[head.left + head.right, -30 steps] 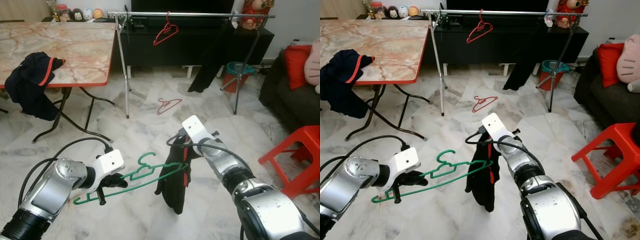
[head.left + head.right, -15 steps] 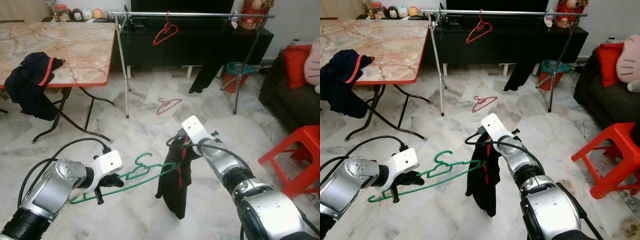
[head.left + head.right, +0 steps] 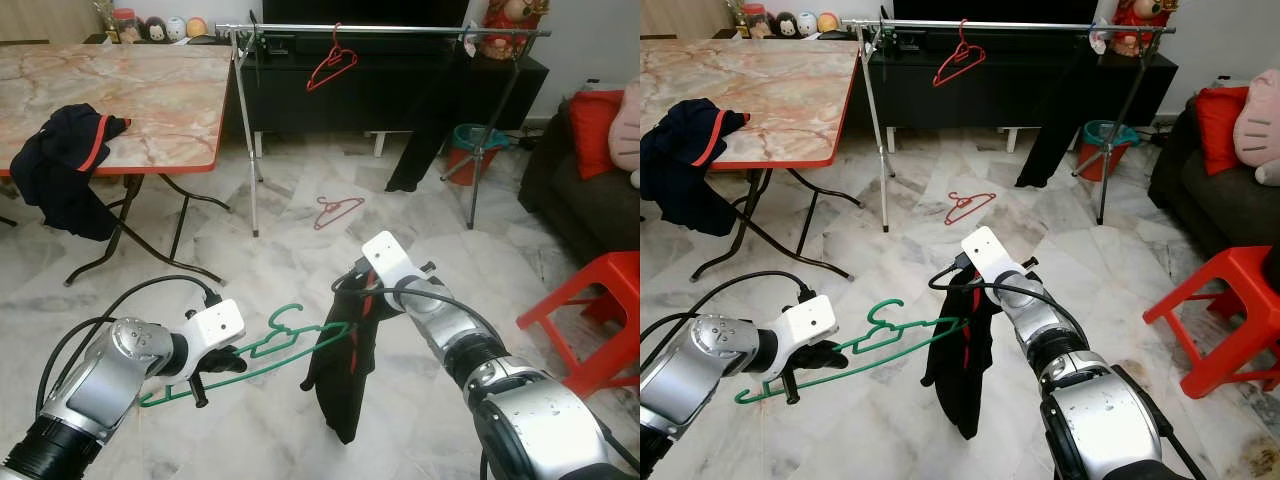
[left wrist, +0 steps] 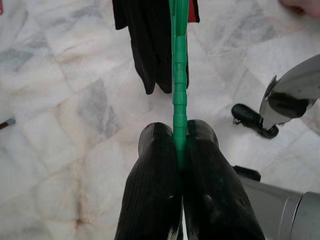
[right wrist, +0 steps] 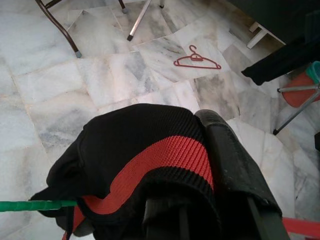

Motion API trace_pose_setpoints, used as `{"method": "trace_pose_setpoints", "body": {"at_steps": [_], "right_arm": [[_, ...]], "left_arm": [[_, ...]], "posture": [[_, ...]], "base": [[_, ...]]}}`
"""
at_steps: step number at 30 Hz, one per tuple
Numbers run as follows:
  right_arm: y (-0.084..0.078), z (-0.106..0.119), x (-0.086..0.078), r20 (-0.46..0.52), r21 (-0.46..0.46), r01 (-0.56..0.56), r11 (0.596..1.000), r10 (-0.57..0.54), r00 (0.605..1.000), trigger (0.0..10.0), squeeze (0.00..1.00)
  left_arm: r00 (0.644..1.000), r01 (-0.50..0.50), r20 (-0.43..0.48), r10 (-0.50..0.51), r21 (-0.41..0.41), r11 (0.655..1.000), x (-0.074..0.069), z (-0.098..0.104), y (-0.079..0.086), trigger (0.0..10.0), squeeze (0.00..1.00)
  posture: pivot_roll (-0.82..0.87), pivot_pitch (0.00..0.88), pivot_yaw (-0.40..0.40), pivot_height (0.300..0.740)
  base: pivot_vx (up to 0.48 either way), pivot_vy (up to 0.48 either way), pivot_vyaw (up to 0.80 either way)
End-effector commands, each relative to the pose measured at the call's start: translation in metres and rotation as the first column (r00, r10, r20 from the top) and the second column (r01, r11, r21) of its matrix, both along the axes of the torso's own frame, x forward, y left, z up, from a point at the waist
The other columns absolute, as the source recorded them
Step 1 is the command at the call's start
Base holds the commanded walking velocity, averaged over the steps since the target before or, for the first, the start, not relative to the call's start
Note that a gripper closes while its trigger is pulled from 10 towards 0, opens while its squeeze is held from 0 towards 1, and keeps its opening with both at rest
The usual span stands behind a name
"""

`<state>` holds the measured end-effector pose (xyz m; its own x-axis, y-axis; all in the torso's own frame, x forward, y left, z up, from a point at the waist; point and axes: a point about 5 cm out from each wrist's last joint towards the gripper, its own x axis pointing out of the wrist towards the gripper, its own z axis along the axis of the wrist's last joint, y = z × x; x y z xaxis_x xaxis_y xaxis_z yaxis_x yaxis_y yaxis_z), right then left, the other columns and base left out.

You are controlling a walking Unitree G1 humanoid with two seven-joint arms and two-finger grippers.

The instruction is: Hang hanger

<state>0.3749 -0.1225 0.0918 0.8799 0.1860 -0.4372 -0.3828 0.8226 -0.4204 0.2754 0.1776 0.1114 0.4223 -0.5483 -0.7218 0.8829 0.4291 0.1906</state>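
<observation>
The left gripper (image 3: 212, 368) is low at the robot's left, its black fingers (image 4: 155, 185) squeezed tight on the green hanger (image 3: 262, 350). The hanger is held upright, its far end poking into the black top (image 3: 340, 375). The right gripper (image 3: 975, 288), reaching forward in the middle, is clamped on the top's red-striped collar. Farther off, a red hanger (image 3: 338, 210) lies on the floor. Another hangs on the rail (image 3: 400, 30).

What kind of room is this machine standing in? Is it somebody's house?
Most likely a home living room: a marble-top folding table with clothing draped on it, a dark sofa with a red cushion, a clothes rail holding a red hanger, and marble floor tiles.
</observation>
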Motion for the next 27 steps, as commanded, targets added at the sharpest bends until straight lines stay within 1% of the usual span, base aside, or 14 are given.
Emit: {"method": "trace_pose_setpoints", "body": {"at_steps": [1,8,12,14,17,22,24,27], "right_arm": [[0.004,0.01,0.005,0.03,0.005,-0.014,1.0,0.014,0.999,10.0,0.0],[0.005,0.008,0.004,0.022,0.009,-0.004,1.0,0.003,1.0,10.0,0.0],[0.006,0.008,0.004,0.021,0.013,0.0,1.0,0.0,1.0,10.0,0.0],[0.007,0.008,0.004,0.019,0.015,0.002,1.0,-0.002,1.0,10.0,0.0],[0.008,0.007,0.004,0.018,0.016,0.003,1.0,-0.003,1.0,10.0,0.0],[0.009,0.006,0.003,0.014,0.02,0.008,1.0,-0.008,1.0,10.0,0.0],[0.009,0.006,0.003,0.013,0.02,0.009,1.0,-0.009,1.0,10.0,0.0],[0.009,0.005,0.003,0.011,0.02,0.012,1.0,-0.012,1.0,10.0,0.0]], "left_arm": [[0.999,0.019,0.041,-0.017,-0.034,0.999,0.004,0.01,-0.006,10.0,0.0],[0.997,0.019,0.07,-0.014,-0.066,0.998,0.007,0.017,-0.013,10.0,0.0],[0.992,-0.014,0.124,0.021,-0.057,0.998,0.014,0.02,-0.014,10.0,0.0],[0.984,-0.048,0.168,0.055,-0.05,0.998,0.02,0.022,-0.014,10.0,0.0],[0.979,-0.065,0.191,0.074,-0.054,0.996,0.024,0.024,-0.015,10.0,0.0],[0.967,-0.087,0.233,0.104,-0.083,0.993,0.029,0.026,-0.024,10.0,0.0],[0.966,-0.087,0.236,0.105,-0.086,0.992,0.029,0.026,-0.025,10.0,0.0],[0.963,-0.088,0.245,0.114,-0.112,0.99,0.03,0.027,-0.03,10.0,0.0]], "posture": [[-0.08,0.0,-0.071,0.74],[-0.08,0.0,-0.073,0.74],[-0.08,0.0,-0.073,0.74],[-0.08,0.0,-0.073,0.74],[-0.08,0.0,-0.074,0.74],[-0.08,0.0,-0.076,0.74],[-0.08,0.0,-0.076,0.74],[-0.08,0.0,-0.078,0.74]], "base": [[0.0,0.0,0.0],[0.0,0.0,0.0],[0.0,0.0,0.0],[0.0,0.0,0.0],[0.0,0.0,0.0],[0.0,0.0,0.0],[0.0,0.0,0.0],[0.0,0.0,0.0]]}}
